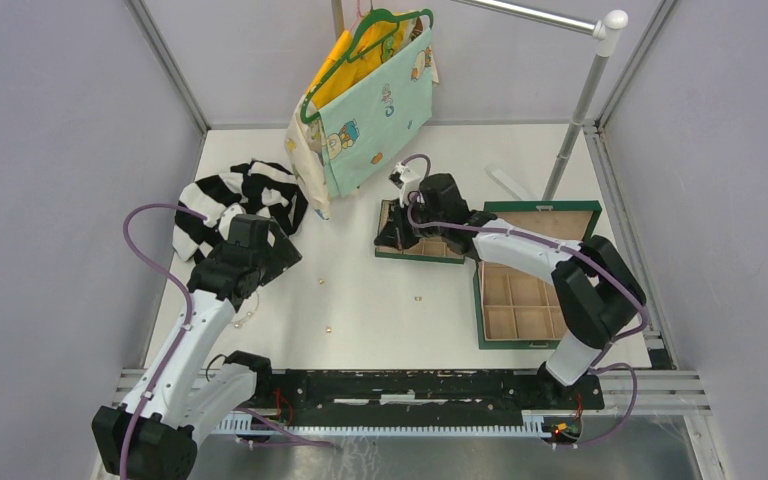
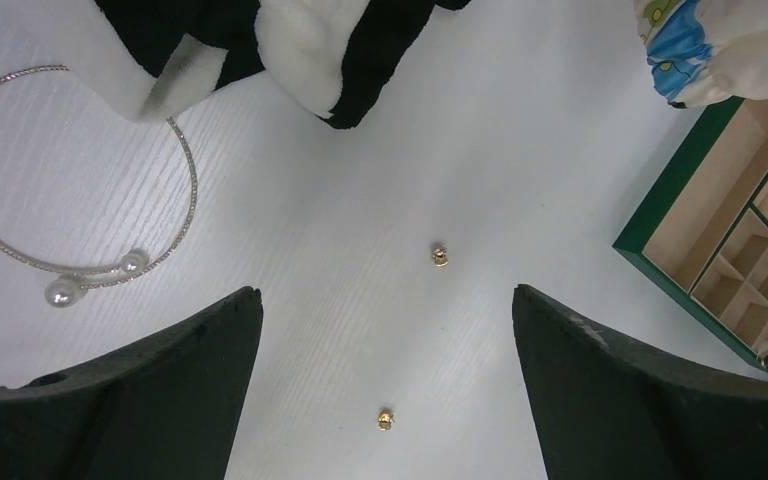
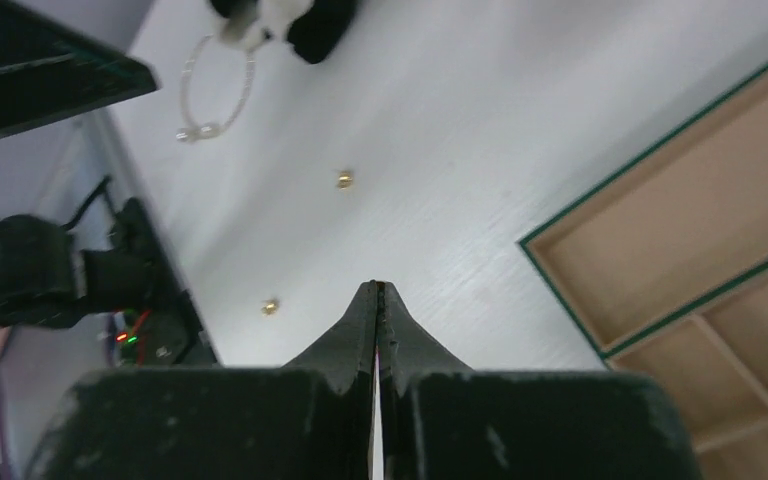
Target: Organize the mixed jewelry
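Gold studs (image 2: 440, 257) look tiny, hard and light, likely to skid on the surface (image 2: 360, 150); pinch one from above. Left fingers (image 2: 160, 400) spread apart; right fingers (image 3: 340, 340) pressed together.

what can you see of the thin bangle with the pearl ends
The bangle is a thin, silvery open hoop with a finely sparkling surface, like metal set with tiny stones. Its two ends overlap slightly and each carries a white pearl-like bead, the larger bead outermost. It lies flat on the white table. Part of its top arc is hidden under the black-and-white striped cloth. It sits apart from the open left gripper, beyond its finger; nothing grips it.
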`<state>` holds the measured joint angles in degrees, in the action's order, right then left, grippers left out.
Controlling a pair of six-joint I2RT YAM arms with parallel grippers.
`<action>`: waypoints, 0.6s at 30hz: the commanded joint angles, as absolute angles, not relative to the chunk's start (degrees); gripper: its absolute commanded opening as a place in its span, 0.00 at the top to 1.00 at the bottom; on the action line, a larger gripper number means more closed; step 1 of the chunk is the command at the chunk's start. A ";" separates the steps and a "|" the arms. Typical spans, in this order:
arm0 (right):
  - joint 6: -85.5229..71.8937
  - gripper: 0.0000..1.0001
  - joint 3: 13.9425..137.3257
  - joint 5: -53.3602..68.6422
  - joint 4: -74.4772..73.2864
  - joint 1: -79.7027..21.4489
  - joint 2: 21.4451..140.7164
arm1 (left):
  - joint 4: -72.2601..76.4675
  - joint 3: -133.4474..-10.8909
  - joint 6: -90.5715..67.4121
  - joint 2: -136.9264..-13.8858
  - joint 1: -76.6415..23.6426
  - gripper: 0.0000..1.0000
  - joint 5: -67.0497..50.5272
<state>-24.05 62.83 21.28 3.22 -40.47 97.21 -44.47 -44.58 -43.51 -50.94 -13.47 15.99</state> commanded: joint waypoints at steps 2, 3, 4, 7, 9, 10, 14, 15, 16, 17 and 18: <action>-29.79 1.00 58.37 47.31 15.37 -38.99 91.96 | -40.87 -44.11 -41.09 -49.52 -13.21 0.00 16.33; -30.72 1.00 57.72 49.23 16.63 -38.84 91.02 | -40.66 -44.24 -40.98 -49.67 -13.21 0.00 16.20; -31.06 1.00 57.56 50.40 16.74 -38.59 90.46 | -40.57 -44.41 -40.77 -49.89 -13.16 0.00 16.04; -33.80 1.00 56.64 54.52 20.23 -37.83 89.03 | -40.42 -44.65 -39.99 -50.47 -13.18 0.00 15.05; -37.03 1.00 55.35 58.40 25.47 -37.64 88.30 | -40.31 -44.65 -39.61 -50.48 -13.18 0.00 14.61; -40.07 1.00 54.13 60.19 30.64 -37.55 87.91 | -40.33 -44.65 -39.51 -50.38 -13.17 0.00 14.43; -54.74 1.00 49.84 65.21 54.39 -37.61 86.50 | -40.25 -44.80 -39.14 -49.78 -13.18 0.00 13.58; -56.75 1.00 49.37 65.79 58.57 -37.62 86.27 | -40.22 -44.93 -38.93 -49.61 -13.16 0.00 13.19; -58.90 1.00 49.03 66.35 62.63 -37.55 86.15 | -40.15 -44.96 -38.79 -49.53 -13.22 0.00 12.84; -60.72 1.00 48.80 67.10 65.50 -37.61 86.09 | -40.00 -44.98 -38.60 -49.55 -13.19 0.00 12.37; -62.30 1.00 48.47 67.67 69.98 -37.57 85.84 | -39.86 -44.94 -38.36 -49.54 -13.18 0.00 11.80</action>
<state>-50.98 49.06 60.95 44.80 -37.69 88.23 -42.70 -44.16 -41.85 -50.50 -13.47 14.20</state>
